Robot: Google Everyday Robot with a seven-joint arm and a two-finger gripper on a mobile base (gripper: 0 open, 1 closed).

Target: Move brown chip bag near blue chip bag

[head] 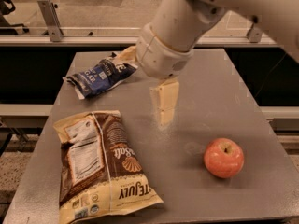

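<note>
The brown chip bag [100,164] lies flat at the table's front left, with its white nutrition label up and its lettering toward the front edge. The blue chip bag [100,76] lies at the back left of the table. My gripper [141,90] hangs over the middle of the table, just right of the blue bag and beyond the brown bag's far end. It is open and empty. One cream finger [164,101] points down toward the table. The other [125,55] sticks out beside the blue bag. The gripper touches neither bag.
A red apple [223,157] sits at the front right of the grey table [224,92]. My white arm [187,17] reaches in from the upper right over the back of the table. A metal rail [70,31] runs behind the table.
</note>
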